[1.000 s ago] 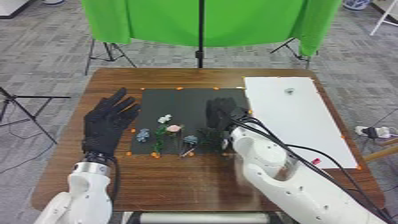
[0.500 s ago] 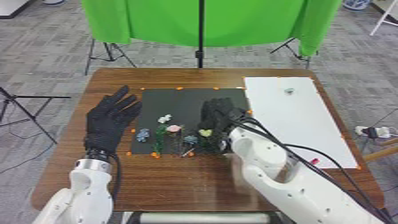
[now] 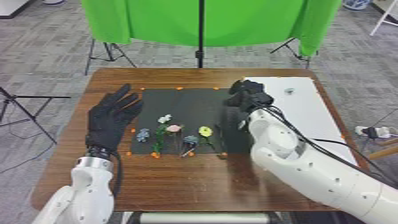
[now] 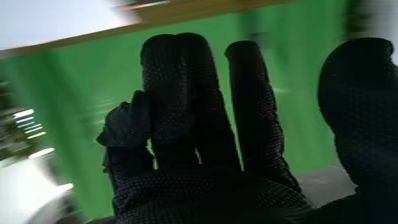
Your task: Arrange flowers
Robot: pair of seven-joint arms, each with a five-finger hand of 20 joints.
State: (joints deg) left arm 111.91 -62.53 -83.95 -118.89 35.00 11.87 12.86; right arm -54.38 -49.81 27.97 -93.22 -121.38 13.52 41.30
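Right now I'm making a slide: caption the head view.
Flowers on a dark mat, left hand beside it, right hand at its border with a white sheet.

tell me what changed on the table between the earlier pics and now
The right robot hand moved forward and to the right, away from the yellow flower, to where the dark mat meets the white sheet. The flower, covered at first, is now in plain view on the mat, and the hand holds nothing. The white flower, pink flower and left robot hand stayed about where they were.
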